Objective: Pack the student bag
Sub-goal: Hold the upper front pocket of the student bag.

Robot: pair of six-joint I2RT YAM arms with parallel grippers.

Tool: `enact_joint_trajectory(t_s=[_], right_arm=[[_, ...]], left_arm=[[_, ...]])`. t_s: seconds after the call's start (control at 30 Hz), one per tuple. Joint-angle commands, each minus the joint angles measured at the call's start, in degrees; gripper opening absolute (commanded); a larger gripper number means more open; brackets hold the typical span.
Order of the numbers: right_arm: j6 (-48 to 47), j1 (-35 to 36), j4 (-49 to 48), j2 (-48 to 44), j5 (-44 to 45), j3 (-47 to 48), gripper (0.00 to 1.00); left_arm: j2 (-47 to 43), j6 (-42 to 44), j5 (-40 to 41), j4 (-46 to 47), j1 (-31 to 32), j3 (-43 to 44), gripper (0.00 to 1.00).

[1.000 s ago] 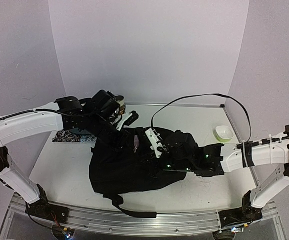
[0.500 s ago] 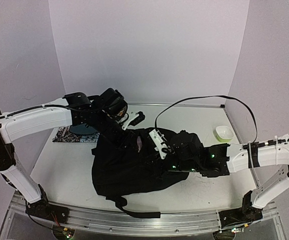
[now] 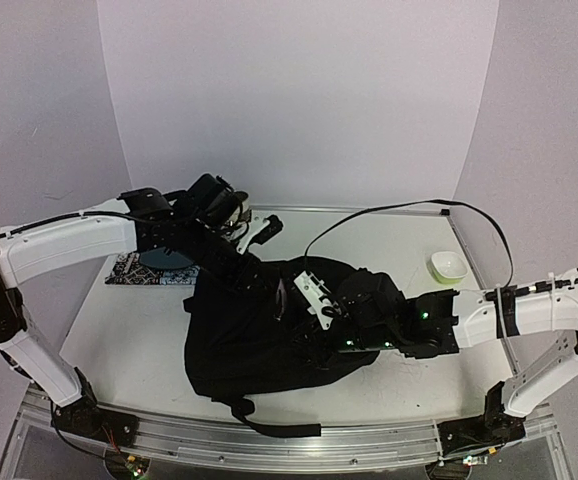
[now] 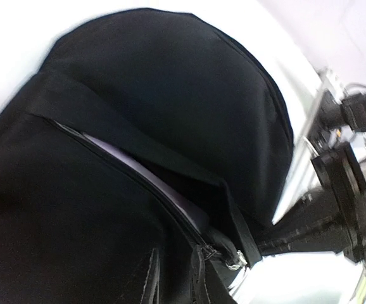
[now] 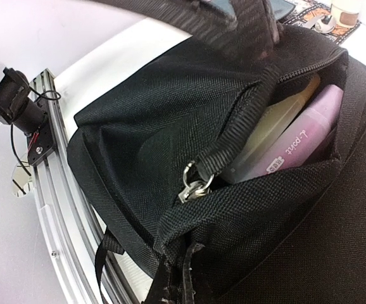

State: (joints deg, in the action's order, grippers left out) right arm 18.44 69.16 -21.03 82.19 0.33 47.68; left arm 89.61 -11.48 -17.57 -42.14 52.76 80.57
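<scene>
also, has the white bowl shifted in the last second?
No. The bowl sits exactly where it was, by the table's right edge near the back corner.

A flat white table top (image 3: 129, 330) fills the middle of the room. A shiny grey metal rail (image 3: 369, 447) runs along its near edge. A plain pale purple back wall (image 3: 299, 100) stands behind it. A left wall (image 3: 29, 110) and a right wall (image 3: 554, 130) of the same colour close the sides. The light is soft and even
</scene>
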Motion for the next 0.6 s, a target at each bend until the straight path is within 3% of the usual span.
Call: enact_joint_trajectory(t_s=[0.0, 0.17, 0.37, 0.57], right_arm=[[0.6, 0.7, 0.7, 0.2, -1.6, 0.3, 0.00], [0.9, 0.7, 0.5, 0.3, -1.3, 0.5, 0.00], [1.8, 0.7, 0.5, 0.6, -0.4, 0.8, 0.01], [3.1, 0.7, 0.6, -0.6, -0.3, 1.2, 0.19]], left_arm=[[-4.8, 1.9, -5.6, 5.2, 0.3, -3.7, 0.22], [-5.4, -0.8, -6.6, 7.0, 0.4, -5.4, 0.33], [-5.2, -12.5, -5.1, 8.2, 0.4, -6.7, 0.40], [-4.0, -17.8, -1.0, 8.2, 0.3, -8.0, 0.40]])
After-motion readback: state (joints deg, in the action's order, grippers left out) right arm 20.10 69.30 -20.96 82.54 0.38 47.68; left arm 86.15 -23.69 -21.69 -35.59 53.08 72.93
